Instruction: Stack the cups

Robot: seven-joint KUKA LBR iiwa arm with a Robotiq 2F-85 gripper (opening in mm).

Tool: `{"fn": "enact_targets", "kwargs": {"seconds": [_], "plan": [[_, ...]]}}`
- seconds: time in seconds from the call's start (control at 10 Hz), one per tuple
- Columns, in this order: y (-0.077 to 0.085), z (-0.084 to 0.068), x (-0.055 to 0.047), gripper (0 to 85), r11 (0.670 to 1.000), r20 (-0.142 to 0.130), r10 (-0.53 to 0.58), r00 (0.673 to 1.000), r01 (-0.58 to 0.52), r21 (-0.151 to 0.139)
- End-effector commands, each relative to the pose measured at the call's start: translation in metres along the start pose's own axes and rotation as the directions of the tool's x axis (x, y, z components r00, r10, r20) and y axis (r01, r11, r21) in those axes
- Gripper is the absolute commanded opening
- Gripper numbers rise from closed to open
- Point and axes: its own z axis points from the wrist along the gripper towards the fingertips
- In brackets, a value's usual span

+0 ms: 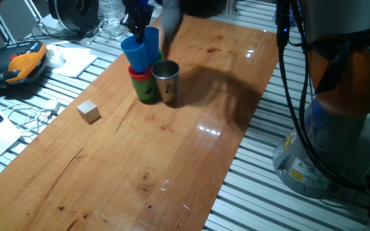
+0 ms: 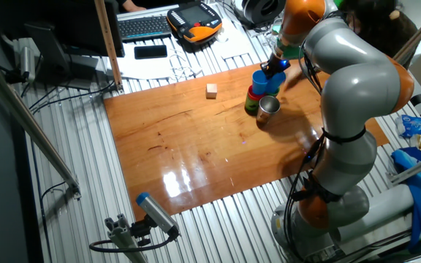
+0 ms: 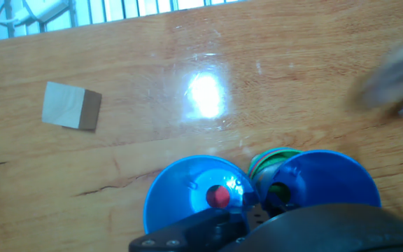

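Up at the far end of the table (image 1: 191, 160), toward twelve o'clock in one fixed view, the whole business is packed into one tight cluster. Biggest first: the grey arm (image 2: 357, 88) arcs over from the three o'clock side and drops its claw (image 1: 137, 24) right onto the group. Below it sits the stack of cups (image 1: 144, 82), green at the bottom, red above, a blue cup (image 1: 135, 52) on top, tilted a touch. A second blue cup (image 1: 152, 43) stands just at its one o'clock, touching or nearly so. The steel cup (image 1: 166, 80) stands upright, pressed against the stack at its three o'clock. Off at eight o'clock, well apart, lies the wooden cube (image 1: 89, 111), out of play.

Hand view shows two blue mouths side by side straight beneath the claw, long axes near vertical. I judge it's pinching a blue rim, but the fingers are blurred, so I cannot tell.
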Motion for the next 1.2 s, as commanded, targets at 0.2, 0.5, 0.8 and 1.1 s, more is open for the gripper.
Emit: {"fn": "enact_targets", "kwargs": {"seconds": [0.2,0.5,0.8,1.1], "plan": [[0.000,0.000,0.000,17.0,1.000,0.002,0.005,1.000,-0.005,0.003],[0.000,0.001,0.000,17.0,1.000,0.007,0.008,1.000,-0.008,0.010],[0.001,0.004,-0.002,34.0,0.999,0.028,0.016,0.999,-0.017,0.039],[0.002,0.017,-0.004,34.0,0.998,0.033,-0.014,0.999,0.011,0.067]]}}
